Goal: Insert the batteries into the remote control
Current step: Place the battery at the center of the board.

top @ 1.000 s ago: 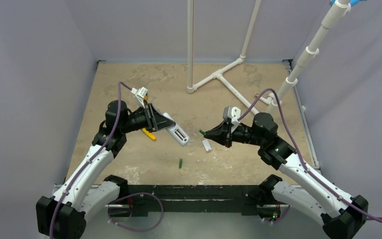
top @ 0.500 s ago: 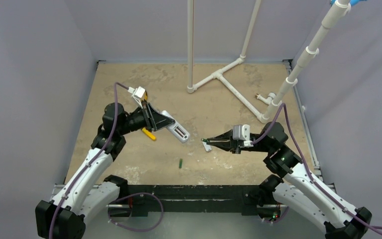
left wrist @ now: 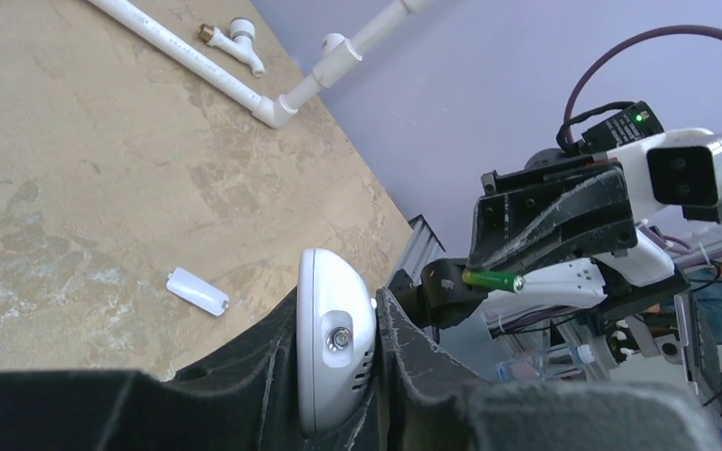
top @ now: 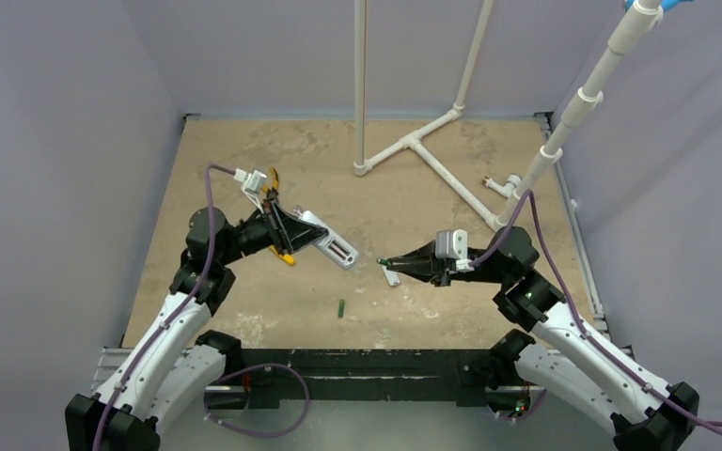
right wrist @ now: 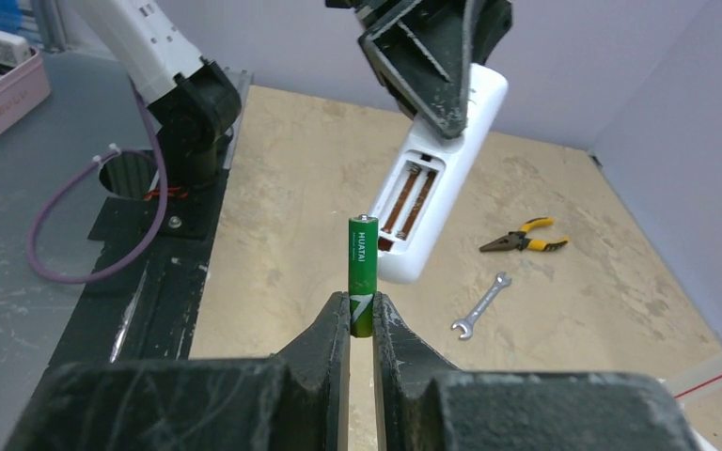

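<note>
- Step in hand: first loading. The right gripper (right wrist: 361,315) is carrying one battery (right wrist: 363,272) toward the remote (right wrist: 442,178)
- Right gripper: pinched on the battery's lower end, so most of its length stands clear above the tips
- Left gripper (top: 306,233): clamped on the remote, which it holds tilted in the air above the table (top: 244,169), with the open compartment (right wrist: 409,202) facing the right arm
- Compartment: both slots appear bare, so by my reading nothing is loaded yet
- Battery and remote: near each other but apart
- Next move, as I judge it: turn the battery to lie along a slot, match its ends to the contacts, then press it in. The end-only grip may let it pivot
- Second battery (top: 341,307): lying on the table toward the near edge, between the arms and well apart from both
- Cover (top: 392,275): on the table well below the right gripper's tips
- Pliers (right wrist: 524,237) and wrench (right wrist: 482,306): on the table beyond the remote, off the approach line
- Pipes (top: 432,160): at the back, well apart
- Obstruction: only the left gripper's own fingers, clamped close above the compartment
</note>
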You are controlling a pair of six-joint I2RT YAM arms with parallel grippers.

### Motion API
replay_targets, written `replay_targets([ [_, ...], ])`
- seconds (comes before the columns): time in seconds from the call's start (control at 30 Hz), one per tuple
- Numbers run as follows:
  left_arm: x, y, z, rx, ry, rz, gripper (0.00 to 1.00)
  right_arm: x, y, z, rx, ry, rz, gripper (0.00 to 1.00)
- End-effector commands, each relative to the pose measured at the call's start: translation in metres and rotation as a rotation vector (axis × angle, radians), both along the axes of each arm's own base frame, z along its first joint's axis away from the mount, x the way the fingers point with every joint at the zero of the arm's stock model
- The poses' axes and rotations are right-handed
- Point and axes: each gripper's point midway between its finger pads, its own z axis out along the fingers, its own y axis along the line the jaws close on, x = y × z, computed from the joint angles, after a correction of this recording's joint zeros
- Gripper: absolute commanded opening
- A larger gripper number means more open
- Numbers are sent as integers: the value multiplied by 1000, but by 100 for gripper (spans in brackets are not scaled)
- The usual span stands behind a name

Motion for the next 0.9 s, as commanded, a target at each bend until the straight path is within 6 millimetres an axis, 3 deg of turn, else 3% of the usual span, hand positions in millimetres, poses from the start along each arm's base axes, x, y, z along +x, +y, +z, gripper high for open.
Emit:
replay_targets([
  [0.0,-11,3,26,-24,-214,-6,0,11,-1,24,76,-26,-70,0],
  [0.17,-25,9,31,-26,-366,1,0,20,-2,21,91,13,-121,0],
  [0.4,-40,16,43,-31,-490,17,0,49,-10,11,100,131,-300,0],
  [0.73,-82,11,78,-118,-664,-134,0,77,-19,-14,84,192,-461,0],
  [0.87,-83,11,81,-100,-673,-143,0,112,-42,-30,113,346,-724,1],
])
